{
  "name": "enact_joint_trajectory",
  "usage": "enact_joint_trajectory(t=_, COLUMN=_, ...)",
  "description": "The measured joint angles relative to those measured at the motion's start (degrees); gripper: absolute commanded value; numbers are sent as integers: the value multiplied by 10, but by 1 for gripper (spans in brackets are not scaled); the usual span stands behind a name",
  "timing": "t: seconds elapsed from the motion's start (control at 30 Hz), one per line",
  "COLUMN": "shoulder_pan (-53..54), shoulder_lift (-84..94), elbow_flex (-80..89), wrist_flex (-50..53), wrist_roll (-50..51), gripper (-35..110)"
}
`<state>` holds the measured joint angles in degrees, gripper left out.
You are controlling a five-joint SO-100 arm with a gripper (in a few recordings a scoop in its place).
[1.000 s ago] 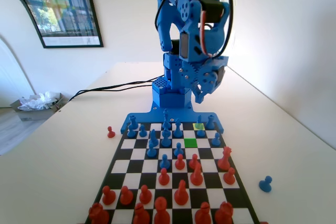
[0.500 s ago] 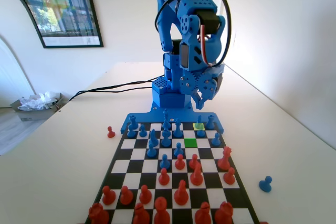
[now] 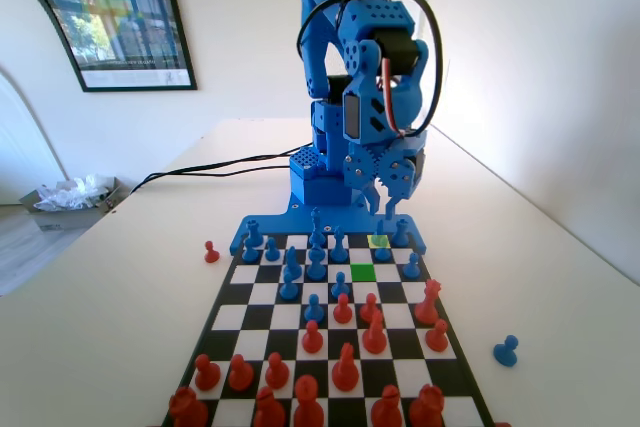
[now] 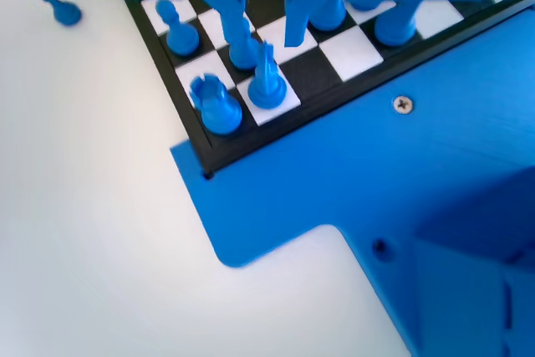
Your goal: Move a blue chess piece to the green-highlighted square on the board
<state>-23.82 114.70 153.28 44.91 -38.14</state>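
Note:
My gripper (image 3: 385, 203) hangs open above the far right part of the board (image 3: 262, 293). Below it a blue chess piece (image 3: 381, 245) stands on the pale yellow-green cell in the back row. The green-highlighted square (image 3: 363, 272) lies bare one row nearer the camera and slightly left. In the wrist view the gripper (image 4: 267, 39) has its two jaws apart, with that slim blue chess piece (image 4: 267, 83) just below the gap, not touched. A blue rook (image 4: 216, 104) stands on the corner cell beside it.
Other blue pieces crowd the far rows; a blue pawn (image 4: 180, 33) stands close by. Red pieces (image 3: 345, 367) take up the near rows. Off the board lie a blue pawn (image 3: 506, 350) at the right and a red pawn (image 3: 211, 251) at the left.
The arm has lowered and the gripper has come down toward the back row at the board's far right. No piece has moved.

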Motion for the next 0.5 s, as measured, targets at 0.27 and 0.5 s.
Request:
enact_joint_trajectory(t=0.27, shoulder_pan=3, shoulder_lift=-18, elbow_flex=5, wrist_flex=-25, wrist_roll=-4, gripper=8)
enact_joint_trajectory(t=0.5, shoulder_pan=11, shoulder_lift=-34, elbow_flex=11, wrist_flex=-43, wrist_roll=-5, gripper=8)
